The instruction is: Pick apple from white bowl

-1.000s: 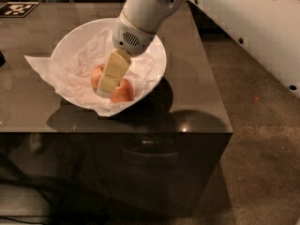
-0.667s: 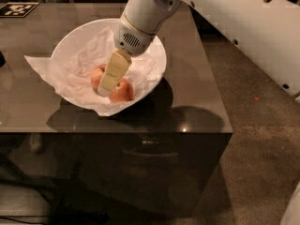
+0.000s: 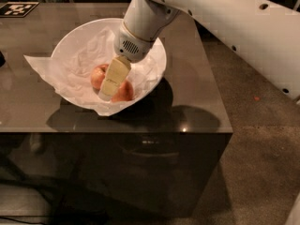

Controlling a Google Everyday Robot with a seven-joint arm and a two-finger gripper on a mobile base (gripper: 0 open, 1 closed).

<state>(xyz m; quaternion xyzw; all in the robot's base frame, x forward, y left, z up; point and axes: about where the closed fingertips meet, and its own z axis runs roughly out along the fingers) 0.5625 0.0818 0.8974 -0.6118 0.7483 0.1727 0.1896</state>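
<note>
Dark desk [image 3: 197, 102] carries the bowl [image 3: 155, 65] near its front edge. Claw [image 3: 108, 89] reaches down into the bowl between two fruits: the apple [image 3: 124, 93] touches its right side, a second apple [image 3: 97, 76] sits just left. Claw state: cannot tell. Against both earlier frames, claw is slightly lower and fruits hold position. No lift has begun, so the grasp is probably being set.

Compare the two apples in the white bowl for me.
The rear apple sits nearer the middle of the white bowl; the front apple lies by its near rim. The rear apple looks pinker, the front apple more orange. Both are small and round, rest on crumpled paper, and flank the gripper, which reaches down between them.
</note>
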